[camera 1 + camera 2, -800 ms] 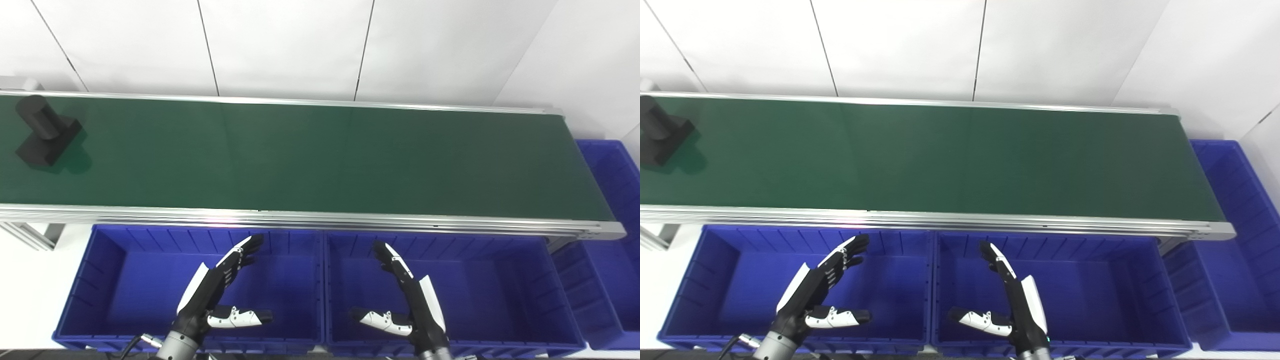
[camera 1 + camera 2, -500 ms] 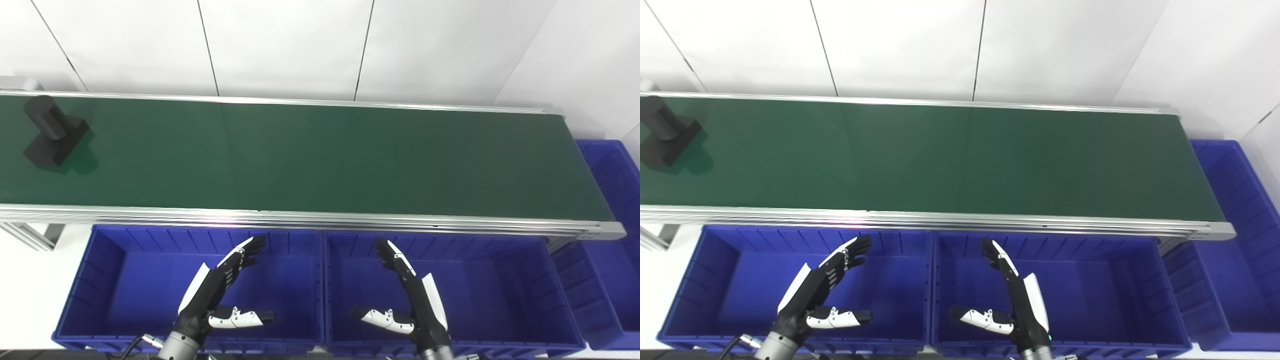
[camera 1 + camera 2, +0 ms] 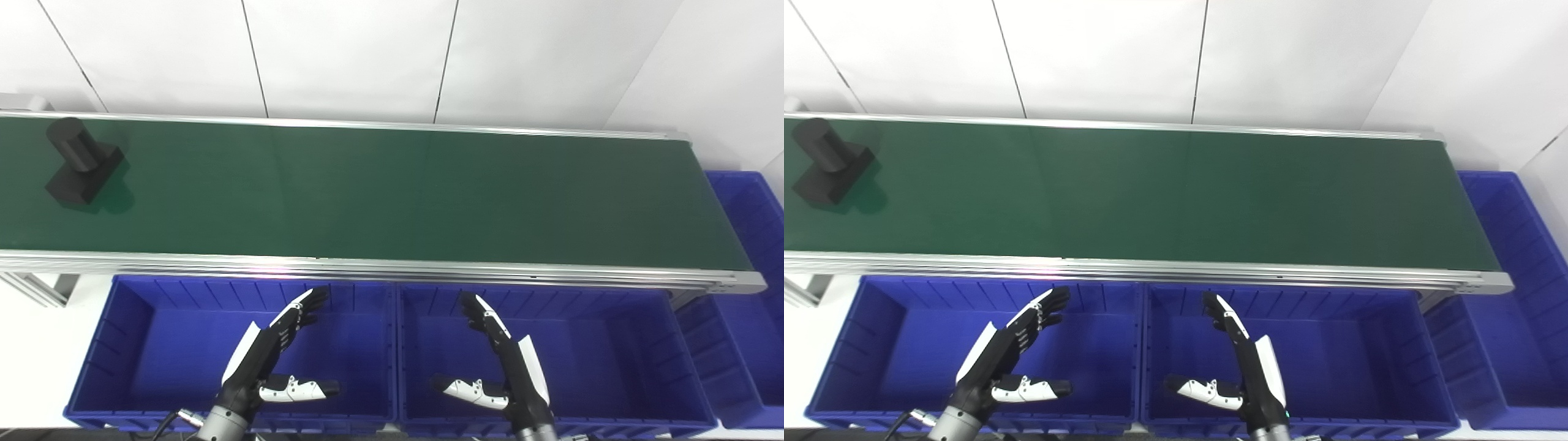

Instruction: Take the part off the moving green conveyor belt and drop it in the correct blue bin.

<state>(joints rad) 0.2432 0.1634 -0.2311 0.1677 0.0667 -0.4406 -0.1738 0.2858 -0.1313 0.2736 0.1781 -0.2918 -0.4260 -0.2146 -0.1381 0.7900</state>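
A black part [image 3: 83, 165], a cylinder on a square block, lies at the far left of the green conveyor belt [image 3: 392, 190]. It also shows in the right eye view [image 3: 830, 170]. My left hand [image 3: 269, 358] is open and empty, held over the left blue bin [image 3: 131, 343]. My right hand [image 3: 505, 364] is open and empty, held over the middle blue bin [image 3: 625, 355]. Both hands are well below the belt's near rail and far from the part.
A third blue bin [image 3: 750, 294] stands past the belt's right end. The belt's aluminium rail [image 3: 392, 269] runs between the bins and the belt. A white panelled wall [image 3: 349, 55] stands behind the belt.
The black part has ridden the belt a little to the right. Both hands stay open and have barely moved.
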